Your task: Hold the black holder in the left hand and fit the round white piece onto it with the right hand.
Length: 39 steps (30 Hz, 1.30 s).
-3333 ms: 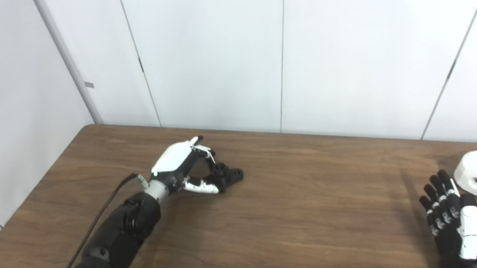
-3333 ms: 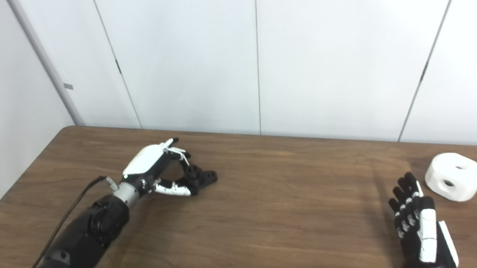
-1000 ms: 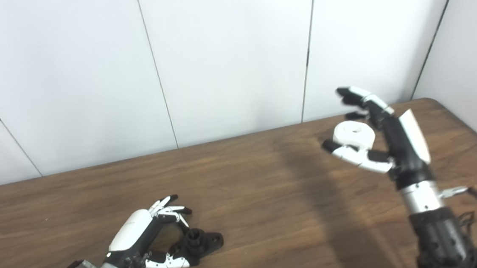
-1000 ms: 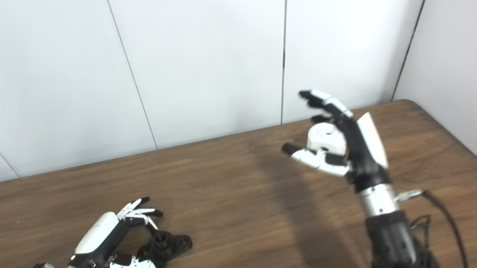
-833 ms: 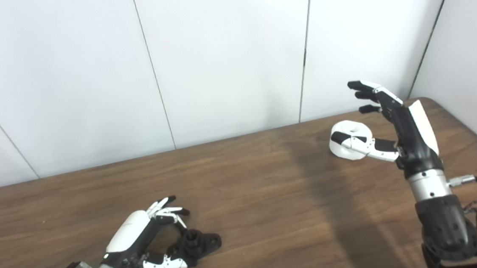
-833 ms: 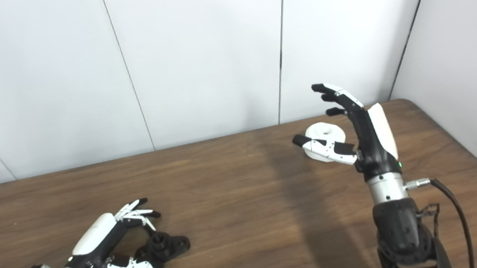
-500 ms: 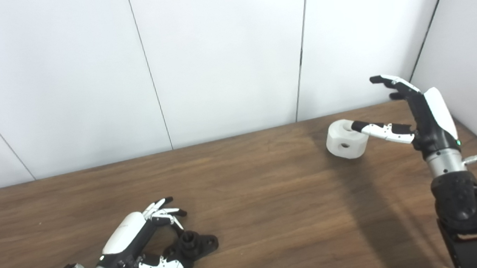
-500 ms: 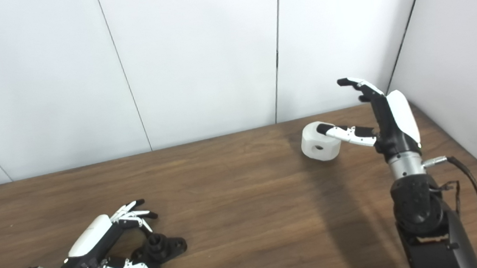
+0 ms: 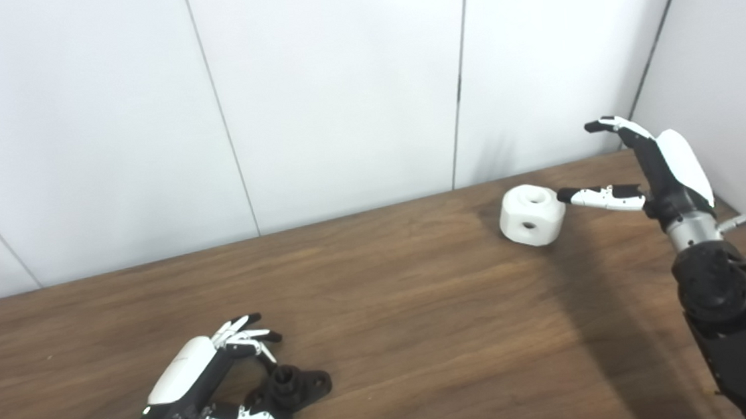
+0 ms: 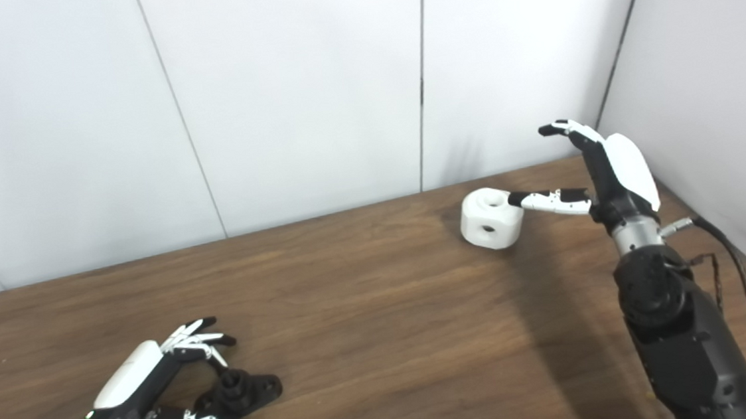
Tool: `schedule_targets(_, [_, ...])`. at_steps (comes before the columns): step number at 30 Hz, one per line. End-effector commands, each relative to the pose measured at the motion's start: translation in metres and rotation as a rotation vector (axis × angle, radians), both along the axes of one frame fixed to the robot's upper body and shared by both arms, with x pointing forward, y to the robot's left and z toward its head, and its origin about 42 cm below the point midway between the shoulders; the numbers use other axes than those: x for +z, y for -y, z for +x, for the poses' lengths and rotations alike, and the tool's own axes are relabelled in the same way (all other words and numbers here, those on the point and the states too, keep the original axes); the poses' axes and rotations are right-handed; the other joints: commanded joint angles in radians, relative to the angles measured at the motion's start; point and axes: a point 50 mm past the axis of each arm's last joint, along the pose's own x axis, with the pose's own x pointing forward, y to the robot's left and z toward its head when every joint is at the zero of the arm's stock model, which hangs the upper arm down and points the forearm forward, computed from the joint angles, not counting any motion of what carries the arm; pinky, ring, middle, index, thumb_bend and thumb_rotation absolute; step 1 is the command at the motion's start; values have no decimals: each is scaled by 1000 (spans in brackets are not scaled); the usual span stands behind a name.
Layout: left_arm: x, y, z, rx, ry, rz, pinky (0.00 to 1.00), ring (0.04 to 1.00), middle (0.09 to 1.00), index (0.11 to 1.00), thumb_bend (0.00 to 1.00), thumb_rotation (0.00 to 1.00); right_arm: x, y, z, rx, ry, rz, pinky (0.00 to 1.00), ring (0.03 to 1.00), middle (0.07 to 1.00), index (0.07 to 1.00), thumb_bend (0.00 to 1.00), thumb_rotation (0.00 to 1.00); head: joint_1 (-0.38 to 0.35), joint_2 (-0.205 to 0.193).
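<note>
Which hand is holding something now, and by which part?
Left hand grips the black holder at its near end; right hand is open, holding nothing.

right hand: swung out right, off piece | round white piece: now resting on table

Your left hand has a glossy white shell over its back, a black frame beneath, and fingers banded in white and black with black tips. Its wrist is a silver metal collar with a thin black cable running off it. Your right hand looks the same: white back plate, black-tipped fingers, silver wrist collar, then a bulky black forearm with a thick black cable looping beside it.
</note>
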Motion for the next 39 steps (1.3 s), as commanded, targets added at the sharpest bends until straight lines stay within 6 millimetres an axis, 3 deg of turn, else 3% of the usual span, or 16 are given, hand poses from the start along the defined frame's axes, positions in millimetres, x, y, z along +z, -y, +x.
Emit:
schedule_targets(1, [3,-12,2,6,-1,43,1000,963,793,482,521,45,20,2,7,1,36,-32,862,936,898,802,839,392,-3,0])
schedule_targets(5, [4,-12,1,5,2,41,1000,959,791,482,521,45,12,6,11,0,-14,-41,864,941,904,803,850,369,-13,3])
schedule_targets(13, [5,-15,1,2,6,31,1000,952,787,481,521,45,5,4,17,31,-134,-38,917,1000,964,829,891,451,-19,4])
schedule_targets(18, [8,-15,0,0,6,35,1000,951,787,481,521,45,-1,4,25,46,-184,-42,888,1000,975,814,932,482,-21,5])
schedule_targets(21, [8,-15,0,-1,7,29,1000,950,786,481,521,44,-4,4,29,59,-200,-34,815,1000,981,804,942,469,-23,6])
schedule_targets(29, [8,-15,0,-6,5,32,1000,947,785,481,520,44,-7,3,37,55,-229,-77,980,1000,974,800,938,498,-26,5])
schedule_targets(39, [10,-14,-2,-10,5,25,1000,938,781,481,520,44,-8,-2,47,58,-248,-117,1000,1000,965,791,917,489,-27,2])
